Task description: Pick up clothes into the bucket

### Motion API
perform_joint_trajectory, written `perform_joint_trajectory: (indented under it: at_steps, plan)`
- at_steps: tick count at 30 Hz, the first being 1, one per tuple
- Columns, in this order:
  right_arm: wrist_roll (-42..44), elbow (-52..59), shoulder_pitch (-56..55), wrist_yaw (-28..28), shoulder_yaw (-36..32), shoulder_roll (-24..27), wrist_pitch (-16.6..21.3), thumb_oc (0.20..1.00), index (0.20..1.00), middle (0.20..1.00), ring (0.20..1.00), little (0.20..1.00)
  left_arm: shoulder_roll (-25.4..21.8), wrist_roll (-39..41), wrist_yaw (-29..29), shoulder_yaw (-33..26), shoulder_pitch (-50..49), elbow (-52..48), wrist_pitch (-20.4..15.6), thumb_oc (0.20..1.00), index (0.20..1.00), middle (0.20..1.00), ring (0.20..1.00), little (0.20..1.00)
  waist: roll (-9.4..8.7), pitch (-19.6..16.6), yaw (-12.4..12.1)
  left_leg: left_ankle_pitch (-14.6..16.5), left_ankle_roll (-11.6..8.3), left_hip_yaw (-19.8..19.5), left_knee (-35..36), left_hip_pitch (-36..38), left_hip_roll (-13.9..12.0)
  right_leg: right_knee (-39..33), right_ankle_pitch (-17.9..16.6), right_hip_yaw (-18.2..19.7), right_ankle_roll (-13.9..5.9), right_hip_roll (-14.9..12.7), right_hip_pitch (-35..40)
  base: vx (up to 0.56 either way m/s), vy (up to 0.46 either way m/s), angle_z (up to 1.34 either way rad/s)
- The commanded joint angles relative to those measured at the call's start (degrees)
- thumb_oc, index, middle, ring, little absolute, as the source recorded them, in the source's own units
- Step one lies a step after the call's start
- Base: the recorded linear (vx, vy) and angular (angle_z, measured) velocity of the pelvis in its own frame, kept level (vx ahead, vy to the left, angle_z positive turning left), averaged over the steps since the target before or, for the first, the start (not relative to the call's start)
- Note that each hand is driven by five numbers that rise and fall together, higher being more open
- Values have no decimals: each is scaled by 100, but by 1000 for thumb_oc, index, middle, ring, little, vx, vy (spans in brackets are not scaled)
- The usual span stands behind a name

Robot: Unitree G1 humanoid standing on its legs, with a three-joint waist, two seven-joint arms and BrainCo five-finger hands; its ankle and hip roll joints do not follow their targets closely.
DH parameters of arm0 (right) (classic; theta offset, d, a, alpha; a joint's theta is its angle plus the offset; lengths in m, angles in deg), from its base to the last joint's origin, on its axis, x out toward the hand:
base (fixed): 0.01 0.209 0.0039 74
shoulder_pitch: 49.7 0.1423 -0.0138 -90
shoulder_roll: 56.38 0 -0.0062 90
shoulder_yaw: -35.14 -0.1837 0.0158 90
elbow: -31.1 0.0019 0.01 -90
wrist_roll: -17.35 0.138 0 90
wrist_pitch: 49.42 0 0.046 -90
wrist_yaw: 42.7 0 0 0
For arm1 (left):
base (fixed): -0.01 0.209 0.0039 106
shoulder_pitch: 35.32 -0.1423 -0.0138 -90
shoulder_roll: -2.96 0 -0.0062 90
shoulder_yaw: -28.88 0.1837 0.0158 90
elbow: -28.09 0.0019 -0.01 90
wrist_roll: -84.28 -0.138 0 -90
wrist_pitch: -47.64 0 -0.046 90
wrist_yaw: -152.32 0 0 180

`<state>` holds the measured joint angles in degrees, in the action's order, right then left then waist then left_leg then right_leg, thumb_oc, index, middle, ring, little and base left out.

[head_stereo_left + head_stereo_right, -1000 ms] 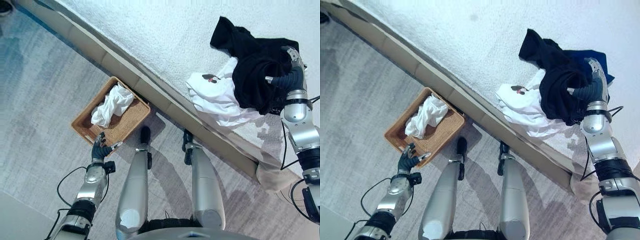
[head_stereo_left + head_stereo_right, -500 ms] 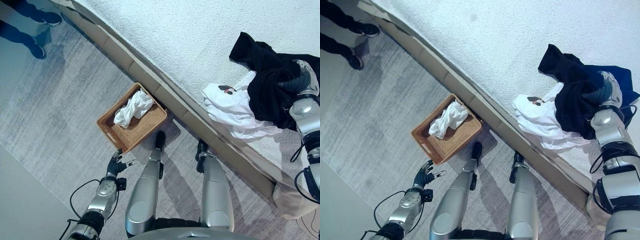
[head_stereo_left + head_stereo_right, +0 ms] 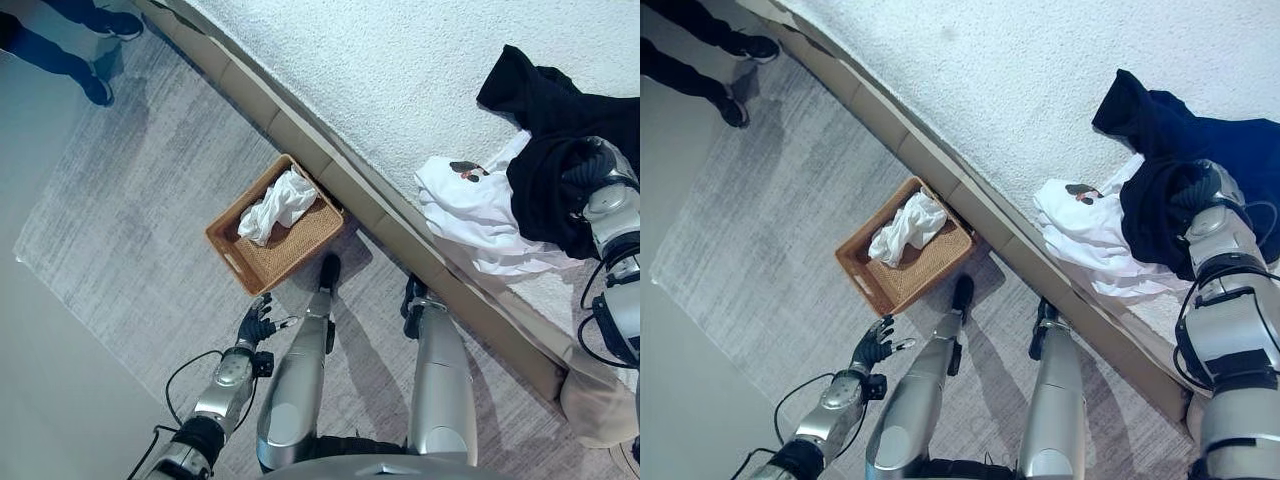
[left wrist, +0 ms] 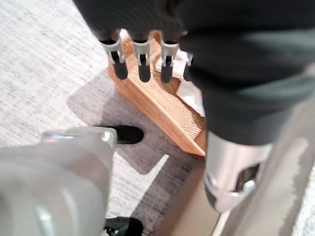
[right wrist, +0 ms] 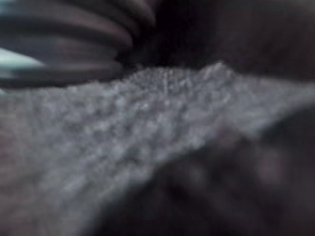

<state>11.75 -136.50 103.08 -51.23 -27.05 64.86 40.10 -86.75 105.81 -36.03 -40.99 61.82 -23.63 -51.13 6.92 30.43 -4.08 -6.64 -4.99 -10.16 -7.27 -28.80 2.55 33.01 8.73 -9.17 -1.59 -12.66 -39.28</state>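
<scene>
Near the front edge of the white bed [image 3: 400, 60], toward its right-hand end, lies the heap that the task is about: a black garment [image 3: 550, 190] bunched over a white garment [image 3: 470, 215] that spreads flat toward the bed's edge, with a dark blue piece [image 3: 1230, 140] showing behind them in the right eye view; the right hand [image 3: 590, 170] is sunk into the black folds, and since the cloth hides its fingers I cannot tell whether they are curled on it or slack; its wrist view gives only dark cloth against the bed's rough cover, very close. On the grey carpet [image 3: 130, 230], tight against the bed's base, stands the wicker basket [image 3: 262, 268], the bucket of the task, already holding a crumpled white cloth [image 3: 275, 205]; the left hand [image 3: 876, 346] hangs near the basket's nearer corner with its fingers [image 4: 140, 61] straight and spread, holding nothing. A person's legs and shoes [image 3: 95, 88] stand at the far corner of the carpet, well apart from the work. The black garment should be light, limp and quite unbreakable, but it will sag and trail; a grip on a thick gathered fold in its middle seems safer than a hem, which would let it hang long and drag; lying over the white garment, it may snag and pull that one along as it lifts.
</scene>
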Motion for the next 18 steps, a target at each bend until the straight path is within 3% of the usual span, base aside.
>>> perform_joint_trajectory:
  at_steps: [1,6,10,13,18]
  plan:
    - [-125,-192,144,36,353,196,-119,200,200,200,200,200,36,156,43,117,82,-7,-19,1000,1000,1000,1000,1000,94,-63,23,125,159,51,-217,-113,151,-287,-112,29,-287,-108,360,0,0,0]
    - [173,437,220,-311,232,358,62,200,200,200,200,200,52,163,-30,68,122,-46,-71,1000,1000,1000,1000,1000,22,-63,84,182,159,77,-302,-108,150,-276,-121,99,-302,-80,369,0,0,0]
    - [293,1888,243,-926,11,772,228,200,200,200,200,200,7,99,-122,-49,85,-86,-140,1000,1000,1000,1000,1000,-166,-63,203,276,138,141,-395,-15,120,-337,-157,183,-332,-35,486,6,12,-3]
    - [-77,3503,27,-1425,-396,1326,285,200,200,200,200,200,-93,3,-219,-220,54,-87,-200,1000,1000,1000,1000,1000,-371,-63,327,407,139,209,-508,154,62,-399,-189,242,-354,6,679,9,23,-7]
    - [-237,4276,-296,-1886,-1099,1728,379,200,200,200,200,200,-267,-123,-314,-358,43,-246,-296,1000,1000,1000,1000,1000,-568,-79,407,616,153,284,-665,502,8,-555,-224,264,-387,60,1148,20,11,-10]
